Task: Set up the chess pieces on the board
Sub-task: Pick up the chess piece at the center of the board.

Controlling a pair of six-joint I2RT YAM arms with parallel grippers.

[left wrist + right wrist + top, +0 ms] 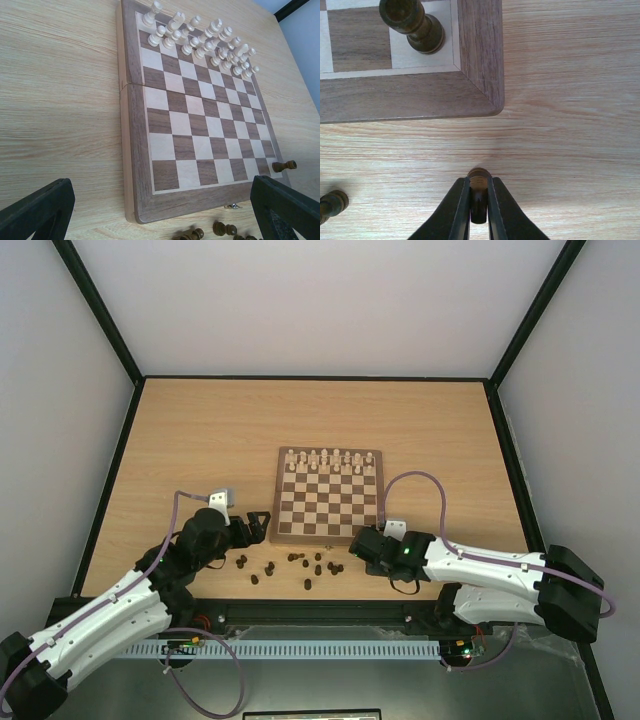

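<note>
Pinched between the right jaws, closed almost together: one small dark brown wooden chess piece point(479, 182), down at the pale wooden desk point(570, 125), just near of the near right corner of the square checkered wooden chessboard point(420, 95). Spread wide and holding nothing: the left jaws, off the board's near left corner.

Liable to slip or twist out on the lift, with so narrow a hold on something so tiny and rounded. Risky on the way in as well, with a second dark brown piece point(415, 22) on the near right corner square, close enough to be clipped, toppled or shoved by a low carry. Possible too: snagging the raised brown border while crossing it. Safer, probably, to rise well clear before travelling far.

Seen only from the right wrist: the hold itself, plus one stray dark piece point(332, 202) at the near left. Seen best from above: the remaining dark brown pieces point(318, 568) scattered on the desk along the board's near edge, between the two arms. Clearest from the left wrist: the pale cream pieces point(200, 40) in the two far rows, with bare squares nearer. Seemingly tipped over from the left wrist, nearer upright from the right wrist: that corner piece; impossible to tell which.
</note>
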